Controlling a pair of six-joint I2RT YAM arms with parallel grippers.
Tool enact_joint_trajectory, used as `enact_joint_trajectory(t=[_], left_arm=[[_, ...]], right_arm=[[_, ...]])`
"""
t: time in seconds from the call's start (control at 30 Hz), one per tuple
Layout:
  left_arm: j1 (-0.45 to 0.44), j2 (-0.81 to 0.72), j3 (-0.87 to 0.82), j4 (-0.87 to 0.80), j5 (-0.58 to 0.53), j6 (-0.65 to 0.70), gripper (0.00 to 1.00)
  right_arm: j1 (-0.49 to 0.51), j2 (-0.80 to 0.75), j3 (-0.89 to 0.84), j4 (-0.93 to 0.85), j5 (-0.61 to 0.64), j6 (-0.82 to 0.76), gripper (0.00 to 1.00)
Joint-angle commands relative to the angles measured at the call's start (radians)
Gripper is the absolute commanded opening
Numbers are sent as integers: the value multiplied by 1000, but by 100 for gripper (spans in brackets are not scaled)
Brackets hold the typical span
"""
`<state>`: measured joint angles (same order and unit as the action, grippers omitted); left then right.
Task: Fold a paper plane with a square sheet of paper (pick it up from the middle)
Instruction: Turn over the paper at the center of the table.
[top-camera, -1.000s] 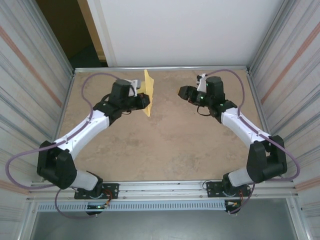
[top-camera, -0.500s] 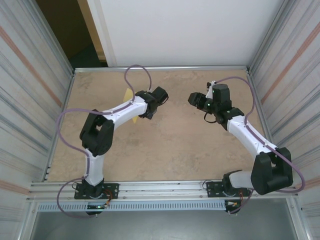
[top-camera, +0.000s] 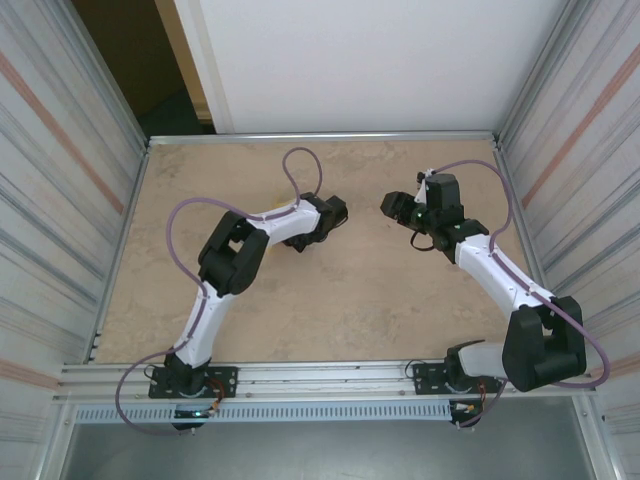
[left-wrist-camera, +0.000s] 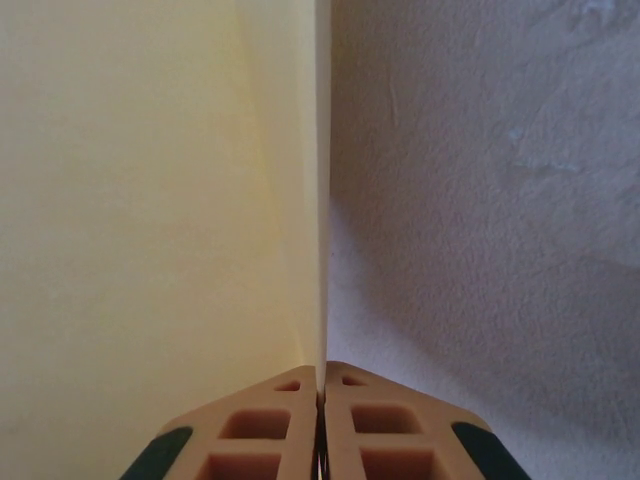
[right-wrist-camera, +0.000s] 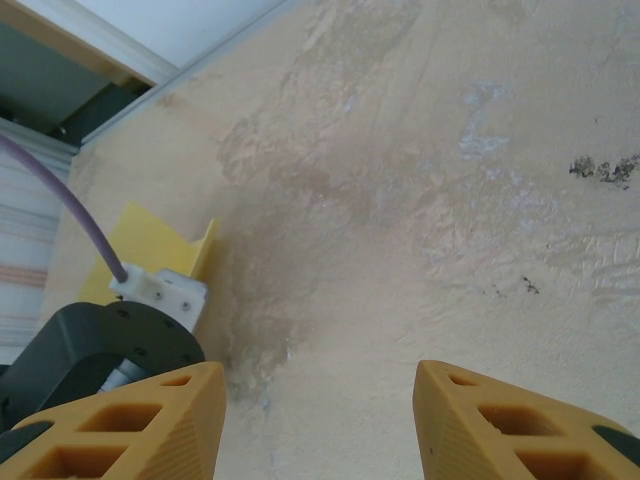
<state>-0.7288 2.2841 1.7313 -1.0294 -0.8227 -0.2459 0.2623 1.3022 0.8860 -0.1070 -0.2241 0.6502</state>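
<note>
The yellow sheet of paper (left-wrist-camera: 150, 200) is pinched edge-on in my left gripper (left-wrist-camera: 320, 392), which is shut on it. One layer stands straight up from the fingertips and a creased flap spreads to the left. Its outline runs past the picture, so I cannot tell whether it has the paper plane's shape. In the right wrist view a corner of the paper (right-wrist-camera: 150, 242) sticks out behind the left wrist (right-wrist-camera: 105, 345). From above, the left wrist (top-camera: 322, 212) covers the paper at mid-table. My right gripper (top-camera: 392, 207) faces it from the right, a short gap away. That gripper (right-wrist-camera: 318, 378) is open and holds nothing.
The tan table (top-camera: 330, 300) is boxed in by ribbed metal walls on the left (top-camera: 60, 200) and right (top-camera: 590, 180) and a white panel behind (top-camera: 360, 60). A purple cable (top-camera: 295, 165) loops above the left forearm. Dark specks (right-wrist-camera: 605, 168) mark the tabletop.
My left arm has moved down toward the table, carrying the paper, which is now covered by its wrist from above. The right arm has shifted slightly.
</note>
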Motion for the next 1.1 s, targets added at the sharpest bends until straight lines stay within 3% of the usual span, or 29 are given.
enact_joint_trajectory(t=[0.0,0.23,0.53,0.7,0.8,0.93,1.07], left_arm=[[-14,29,39,-42,-39,-49,10],[-53,109,102,-113,-70,-90,14],[-75,92,119,-84,71,-120,24],[-90,-4,88,-13,261,-142,31],[-101,-85,23,78,442,-167,32],[-106,-252,-149,269,701,-180,35],[-56,-418,-313,406,820,-201,38]], right_arm=[[-6,8,7,-2,13,2,52],[-6,38,12,1,5,10,52],[-6,37,14,1,4,17,52],[-5,35,7,1,8,21,52],[-5,39,5,3,12,26,52],[-7,48,7,6,6,32,52],[-6,59,11,12,-5,35,52]])
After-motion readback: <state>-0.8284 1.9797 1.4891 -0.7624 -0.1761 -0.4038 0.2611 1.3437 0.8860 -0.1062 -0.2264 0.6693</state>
